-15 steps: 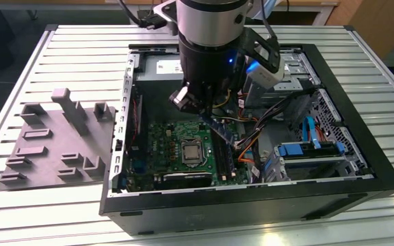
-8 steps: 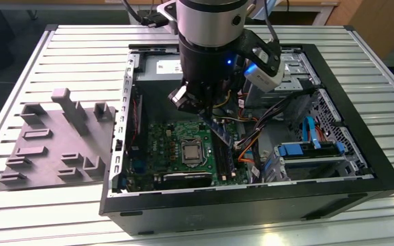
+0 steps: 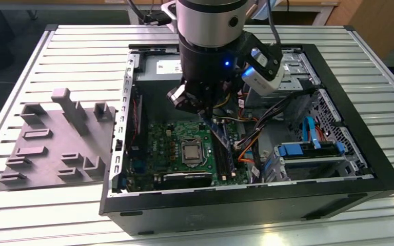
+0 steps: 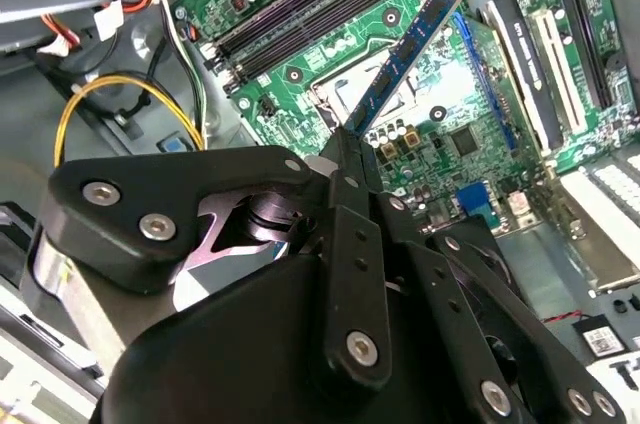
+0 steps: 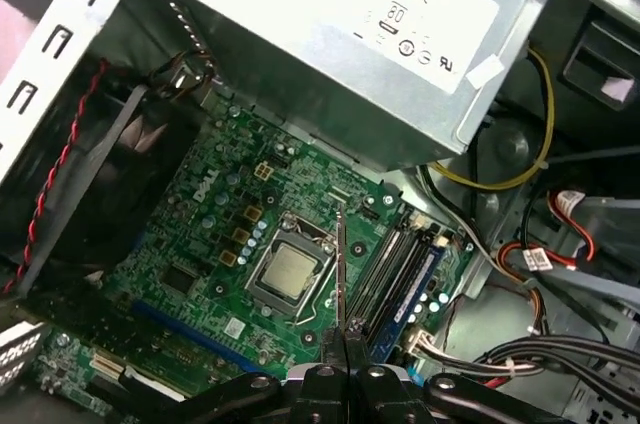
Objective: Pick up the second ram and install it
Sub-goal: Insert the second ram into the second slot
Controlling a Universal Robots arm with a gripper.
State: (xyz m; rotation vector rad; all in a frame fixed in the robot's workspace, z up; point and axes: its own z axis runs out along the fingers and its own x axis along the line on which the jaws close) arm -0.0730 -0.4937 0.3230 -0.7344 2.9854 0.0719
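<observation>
Printed marks and a small white sticker showed on the grey power supply [image 5: 330,54], well beyond the fingers. The gripper [image 4: 352,142] was pinched narrow on one end of the second ram [image 4: 412,46]. The stick reached out from the fingertips, tilted over the green motherboard [image 5: 190,234], near the memory slots [image 5: 392,262].

One second ram [image 4: 410,49], one motherboard [image 3: 161,142], one grey tray [image 3: 46,149].
</observation>
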